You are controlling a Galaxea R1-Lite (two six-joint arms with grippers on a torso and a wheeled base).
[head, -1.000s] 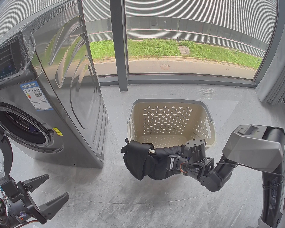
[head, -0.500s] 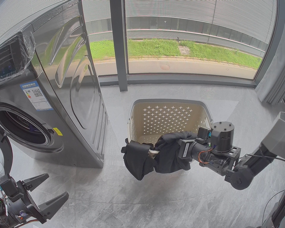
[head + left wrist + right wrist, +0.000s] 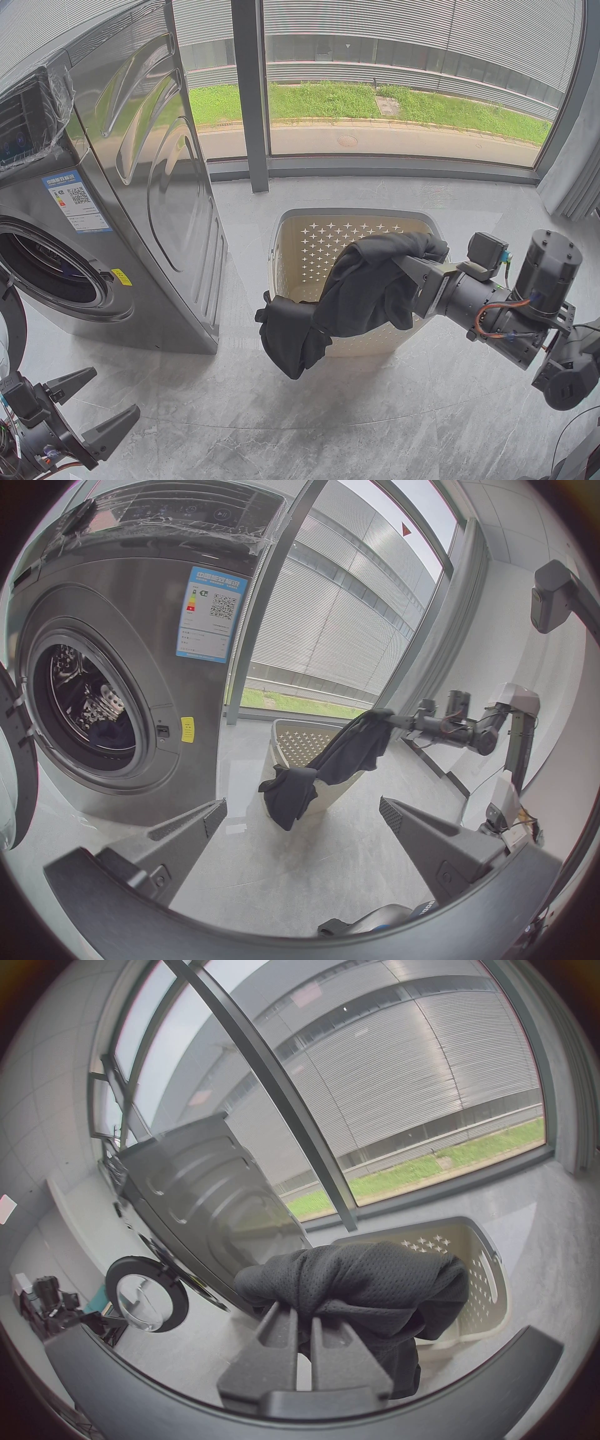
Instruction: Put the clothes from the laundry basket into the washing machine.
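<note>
A black mesh garment (image 3: 356,287) hangs from my right gripper (image 3: 409,265), which is shut on its upper end above the cream laundry basket (image 3: 294,250). The garment's lower end (image 3: 287,334) drapes over the basket's near left corner and down its outside. In the right wrist view the fingers (image 3: 306,1338) pinch the bunched garment (image 3: 362,1285). The grey washing machine (image 3: 125,206) stands at the left with its round drum opening (image 3: 94,708) uncovered and its door (image 3: 147,1293) swung out. My left gripper (image 3: 94,406) is open, low at the near left in front of the machine, holding nothing.
A dark window pillar (image 3: 250,94) and a full-height window stand behind the basket. A grey curtain (image 3: 578,162) hangs at the far right. Bare grey tiled floor (image 3: 281,412) lies between the basket, the machine and my grippers.
My right gripper has risen, lifting the garment's upper end from near the basket's front edge. The lower end stayed draped on the corner. The left gripper barely moved.
</note>
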